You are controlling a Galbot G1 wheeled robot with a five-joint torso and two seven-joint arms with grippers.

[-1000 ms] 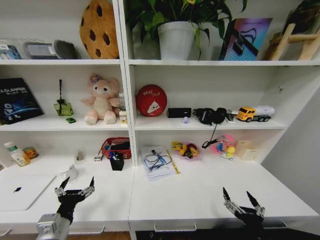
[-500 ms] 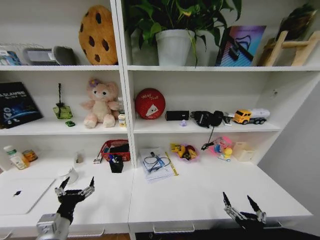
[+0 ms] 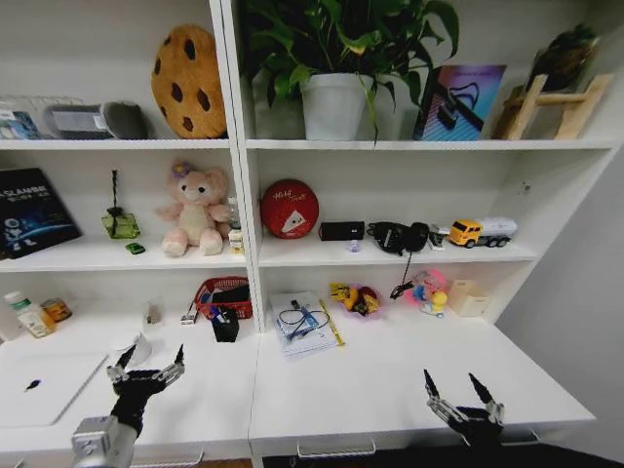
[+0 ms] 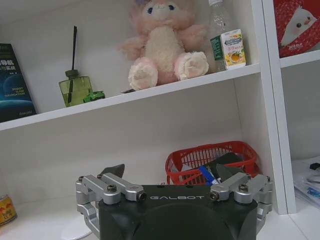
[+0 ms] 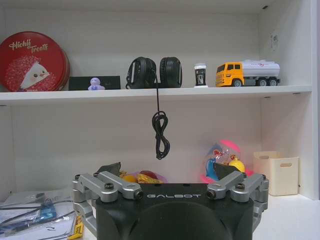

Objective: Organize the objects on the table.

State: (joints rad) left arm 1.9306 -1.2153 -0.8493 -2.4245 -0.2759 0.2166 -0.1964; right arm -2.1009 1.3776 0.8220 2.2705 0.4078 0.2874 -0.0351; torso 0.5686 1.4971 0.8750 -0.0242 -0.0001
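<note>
2 grippers, left (image 3: 146, 370) and right (image 3: 456, 398), are held spread and empty above the white table (image 3: 370, 375), laptop (image 3: 44, 385) at left

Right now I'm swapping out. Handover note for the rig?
Left hand: open, holding nothing, low over the desk's left part, between the laptop and the red basket.
Right hand: open, holding nothing, at the desk's front edge on the right.
Things: silver laptop flat at the far left; small bottle and a can behind it; red basket of bits by the shelf divider; papers with a cable at the middle; snack packets and toys further right.
Done: nothing looks gathered.
Left: all sorting; nothing is gripped.
</note>
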